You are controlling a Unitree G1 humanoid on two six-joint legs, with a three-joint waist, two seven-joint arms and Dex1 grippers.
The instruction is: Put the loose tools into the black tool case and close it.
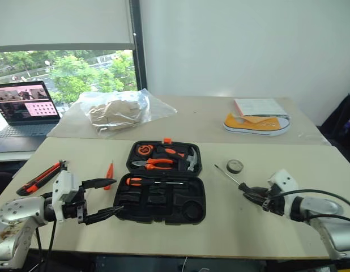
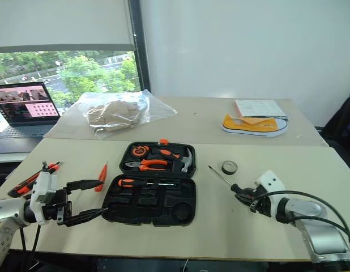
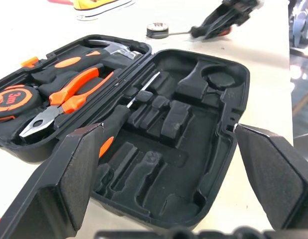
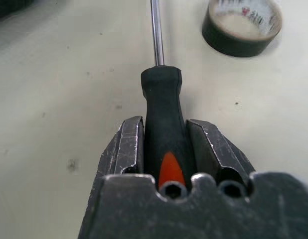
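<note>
Screwdriver [image 4: 164, 114] beside tape roll [image 4: 242, 25], held in the right gripper

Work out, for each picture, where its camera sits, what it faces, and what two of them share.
Both eye views: on the head, looking down at the open black plastic tool case on the table, both arms showing.
Left wrist view: behind the open left claw, facing the case.
Right wrist view: behind the right claw, gripping a slim black-and-orange-handled screwdriver.
Both wrist views share the small dark tape roll.
</note>
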